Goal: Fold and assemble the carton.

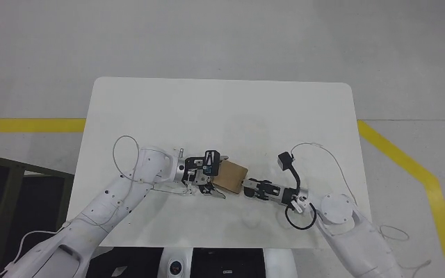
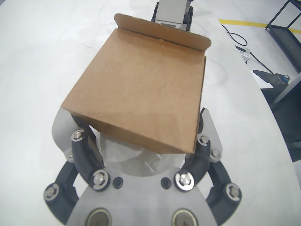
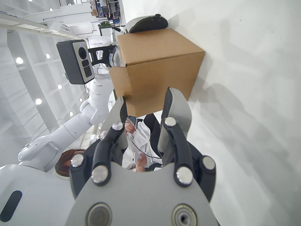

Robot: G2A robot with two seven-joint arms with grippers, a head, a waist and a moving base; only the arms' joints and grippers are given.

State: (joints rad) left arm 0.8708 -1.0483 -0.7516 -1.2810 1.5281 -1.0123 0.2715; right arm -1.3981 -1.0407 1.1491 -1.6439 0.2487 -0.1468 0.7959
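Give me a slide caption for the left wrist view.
Left gripper grips the near end of the carton; its far flap stands up in front of the right gripper.

Robotics lab hall — yellow floor tape (image 1: 42,125), white worktable (image 1: 222,104)

Bright and even throughout. Lit from overhead by round ceiling lamps (image 3: 38,101), strung in rows of white spots in the right wrist view. Washes the white table (image 1: 278,118) nearly featureless, with mild glare. Leaves only soft, pale shadow beside the carton (image 3: 162,55), darker beneath its lifted end in the left wrist view. Bends straight lines outward near the edges of both wrist views.
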